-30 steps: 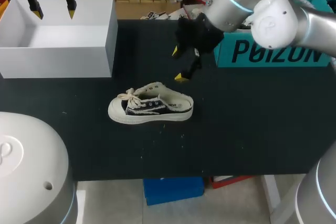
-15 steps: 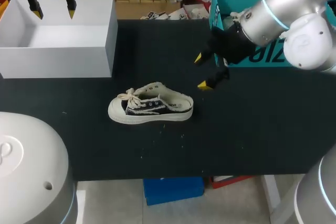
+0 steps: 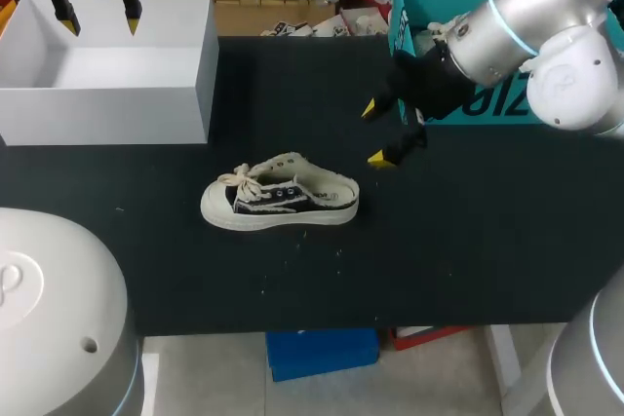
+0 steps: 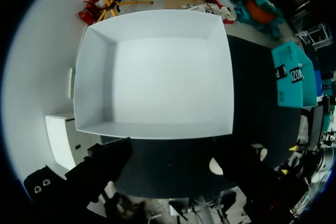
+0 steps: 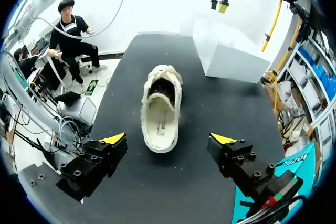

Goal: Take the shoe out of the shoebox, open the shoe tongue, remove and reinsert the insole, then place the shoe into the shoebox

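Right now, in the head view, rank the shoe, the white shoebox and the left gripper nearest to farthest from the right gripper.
1. The shoe, mid-table, beside the right gripper.
2. The white shoebox, table's left rear.
3. The left gripper, above that box.

The right tool has pulled back from over the shoe, which now lies well apart from it.

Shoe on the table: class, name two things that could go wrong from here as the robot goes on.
1. The shoe lies unheld, with the right gripper open and apart from its heel; a one-sided pull on the insole may just drag it.
2. The left gripper hangs over the white shoebox, so it may block the shoe's return.
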